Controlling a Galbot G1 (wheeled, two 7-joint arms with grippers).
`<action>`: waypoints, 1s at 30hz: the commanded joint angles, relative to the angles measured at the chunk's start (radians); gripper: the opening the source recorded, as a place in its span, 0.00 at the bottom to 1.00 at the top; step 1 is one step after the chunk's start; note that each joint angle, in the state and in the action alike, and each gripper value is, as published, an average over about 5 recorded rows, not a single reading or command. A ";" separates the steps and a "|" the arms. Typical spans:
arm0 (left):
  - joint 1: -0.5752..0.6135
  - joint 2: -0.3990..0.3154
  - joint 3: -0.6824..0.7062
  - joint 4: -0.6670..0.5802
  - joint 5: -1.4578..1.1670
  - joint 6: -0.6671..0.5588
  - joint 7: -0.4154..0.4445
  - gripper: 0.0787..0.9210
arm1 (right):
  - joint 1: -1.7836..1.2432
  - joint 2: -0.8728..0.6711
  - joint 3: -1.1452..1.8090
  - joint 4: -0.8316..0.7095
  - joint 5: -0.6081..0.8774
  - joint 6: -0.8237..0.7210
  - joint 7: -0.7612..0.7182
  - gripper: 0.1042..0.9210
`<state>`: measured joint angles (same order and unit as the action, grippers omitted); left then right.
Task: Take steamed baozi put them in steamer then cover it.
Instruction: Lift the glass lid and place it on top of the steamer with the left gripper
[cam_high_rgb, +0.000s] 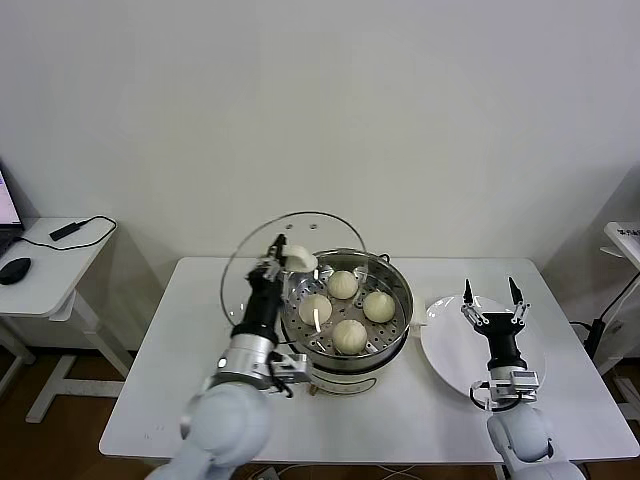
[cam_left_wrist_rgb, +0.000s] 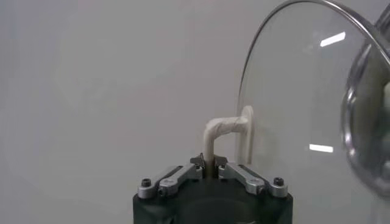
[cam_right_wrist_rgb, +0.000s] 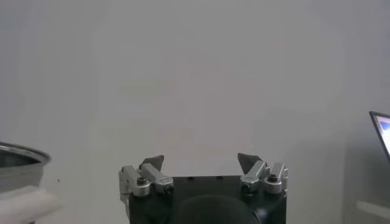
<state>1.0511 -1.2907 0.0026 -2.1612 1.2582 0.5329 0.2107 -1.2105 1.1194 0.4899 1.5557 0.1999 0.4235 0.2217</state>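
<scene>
Left end effector is clamped shut on the glass lid's white handle, holding it tilted up beside the steamer. All four baozi sit inside; right end effector hangs wide open and empty over the plate.

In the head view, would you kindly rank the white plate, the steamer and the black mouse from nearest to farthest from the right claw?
1. White plate, directly beneath the right claw.
2. Steamer, toward table centre.
3. Black mouse, on the far-left side desk.

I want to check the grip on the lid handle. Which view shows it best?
The left wrist view: the left claw is shut on the white handle of the glass lid. The head view shows it small, partly hidden. The right wrist view misses it.
</scene>
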 joint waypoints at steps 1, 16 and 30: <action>-0.092 -0.083 0.177 0.096 0.105 0.117 0.109 0.14 | 0.017 0.008 0.003 -0.035 -0.001 -0.013 -0.005 0.88; -0.126 -0.223 0.210 0.268 0.275 0.125 0.135 0.14 | 0.037 -0.011 -0.001 -0.044 0.025 -0.056 -0.031 0.88; -0.126 -0.284 0.198 0.350 0.334 0.121 0.142 0.14 | 0.040 -0.005 0.005 -0.056 0.024 -0.054 -0.031 0.88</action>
<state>0.9328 -1.5263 0.1943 -1.8810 1.5278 0.6529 0.3423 -1.1738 1.1128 0.4949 1.5049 0.2232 0.3735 0.1920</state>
